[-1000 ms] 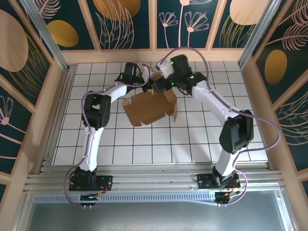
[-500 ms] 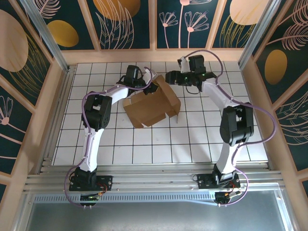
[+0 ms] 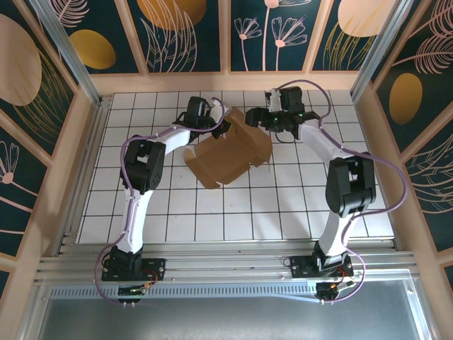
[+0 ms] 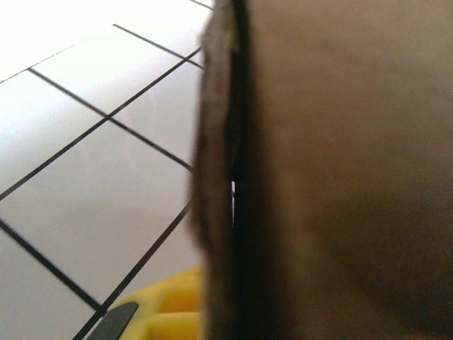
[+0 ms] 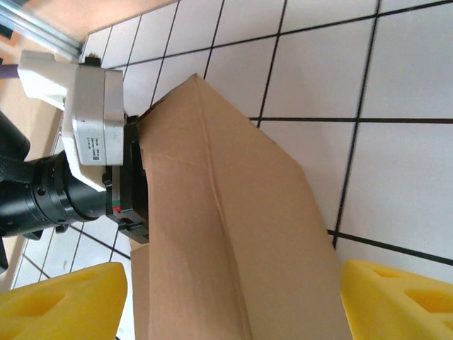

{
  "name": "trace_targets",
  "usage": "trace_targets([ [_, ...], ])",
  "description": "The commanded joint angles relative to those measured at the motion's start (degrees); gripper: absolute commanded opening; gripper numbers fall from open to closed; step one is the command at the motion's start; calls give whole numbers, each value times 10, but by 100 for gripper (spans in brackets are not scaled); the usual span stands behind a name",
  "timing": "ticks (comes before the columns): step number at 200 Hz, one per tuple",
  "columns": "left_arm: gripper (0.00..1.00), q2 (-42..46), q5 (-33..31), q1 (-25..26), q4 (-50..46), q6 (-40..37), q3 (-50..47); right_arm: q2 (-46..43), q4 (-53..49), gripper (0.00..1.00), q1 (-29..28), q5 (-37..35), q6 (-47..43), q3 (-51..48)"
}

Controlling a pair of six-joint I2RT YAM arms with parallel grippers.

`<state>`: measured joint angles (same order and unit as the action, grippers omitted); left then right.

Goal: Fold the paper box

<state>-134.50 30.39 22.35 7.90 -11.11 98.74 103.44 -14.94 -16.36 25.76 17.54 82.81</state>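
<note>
Well, the paper box [image 3: 228, 154] lies on the white tiled worktop [image 3: 177, 212], toward the far side, between the two arms. It is brown card, half folded, with some walls up and some flaps loose. The left jaws are shut tight on a thin card wall at the far left edge of the box. In the left wrist view the card edge runs right past one yellow pad [image 4: 159, 315]. The right jaws stand wide, with a yellow pad [image 5: 62, 297] on each side of a creased flap at the far right corner. They are not pinching it.

I think the box is very light, so it will slide on the smooth tiles if one arm pushes alone. One side needs holding while the other side is bent. The card looks stiff on the flat parts but should bend easily along the crease lines. A hard squeeze, or a push away from a crease, could dent or tear it. The best places to hold look like the flat edges of walls and flaps, near a fold line.
</note>
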Motion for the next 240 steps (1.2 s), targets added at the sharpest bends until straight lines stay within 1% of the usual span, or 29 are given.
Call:
trace_targets([
  [1,1,34,-93,5,14,108,-28,-75,42,80,25,-61,44,-30],
  [19,2,54,-145,8,55,202,-72,-112,50,80,40,-110,65,-58],
  [34,4,71,-203,18,83,269,-106,-138,62,81,52,-137,75,-81],
  [48,8,86,-261,33,101,302,-134,-155,69,81,65,-143,85,-97],
  [69,9,119,-324,56,156,329,-191,-170,72,81,78,-137,95,-113],
  [76,14,130,-335,63,177,333,-209,-172,70,81,79,-136,98,-116],
  [83,22,138,-342,68,193,336,-222,-176,67,81,79,-135,103,-118],
  [101,33,156,-337,73,213,343,-240,-180,53,81,80,-140,120,-122],
  [115,42,166,-329,73,215,343,-247,-179,26,80,79,-156,149,-113],
  [138,55,196,-317,72,222,347,-269,-183,5,80,72,-151,172,-107],
  [146,59,208,-313,73,224,349,-278,-186,6,79,67,-154,181,-109],
  [173,62,256,-304,73,236,361,-323,-183,-7,79,42,-182,204,-95],
  [201,64,335,-295,72,227,382,-376,-164,-29,79,18,-207,252,-66],
  [211,64,359,-300,72,204,401,-383,-156,-37,79,10,-216,266,-54],
  [221,64,393,-297,68,165,438,-376,-144,-48,79,3,-226,280,-41],
  [240,61,401,-234,42,87,514,-329,-107,-98,79,-9,-246,283,6],
])
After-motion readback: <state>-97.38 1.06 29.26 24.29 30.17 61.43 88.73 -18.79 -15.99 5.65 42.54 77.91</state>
